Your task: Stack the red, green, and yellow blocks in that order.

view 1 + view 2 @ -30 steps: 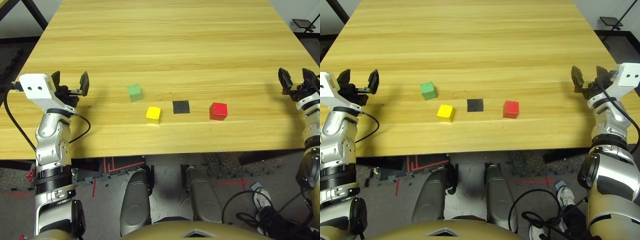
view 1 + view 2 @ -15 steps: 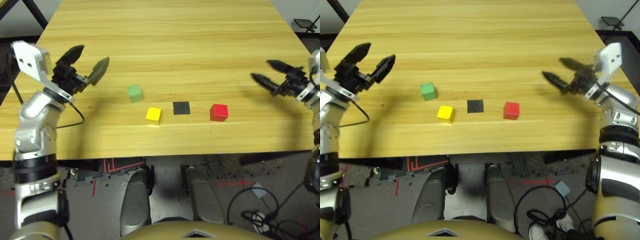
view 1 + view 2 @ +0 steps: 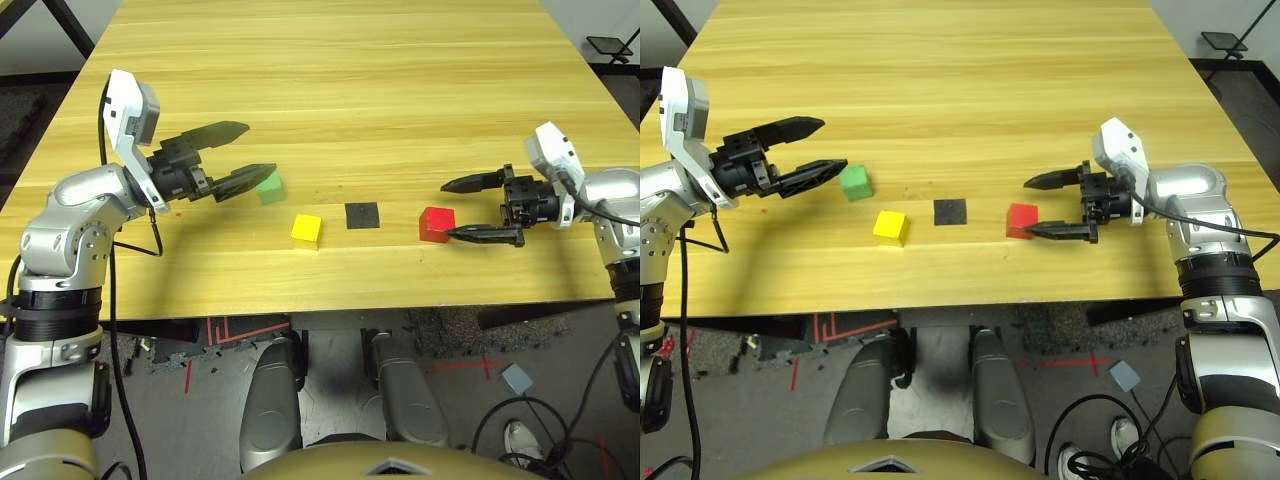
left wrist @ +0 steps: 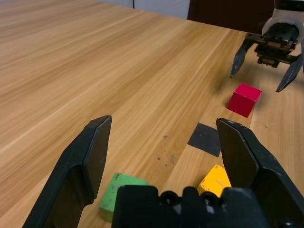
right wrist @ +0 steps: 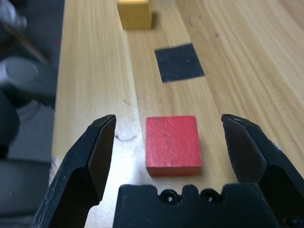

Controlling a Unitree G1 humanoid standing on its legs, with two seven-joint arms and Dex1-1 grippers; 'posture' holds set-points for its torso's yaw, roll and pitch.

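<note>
Both tools are over the wooden bench [image 3: 330,90], each reaching in from its own side toward the row of blocks near the front edge. The right tool [image 3: 467,208] has its two black fingers spread wide, the tips just beside the red block [image 3: 436,222], which sits flat on the bench in line with the gap between them, not touched by either; the right wrist view shows it plainly, the red cube square in front of the open fingers. Over on the other side, the left tool [image 3: 245,150] is spread wide as well, pointing across the bench, and the green block [image 3: 268,186] lies well below the tip of its nearer finger, part of it tucked behind that finger in the head view; finger and block do not touch. The yellow block [image 3: 307,229] rests between green and red, a little closer to the front edge than the green one and apart from it. Next to the yellow block, toward the red one, lies the flat black square patch [image 3: 362,214]. All three blocks sit singly on the bench, none on top of another.
</note>
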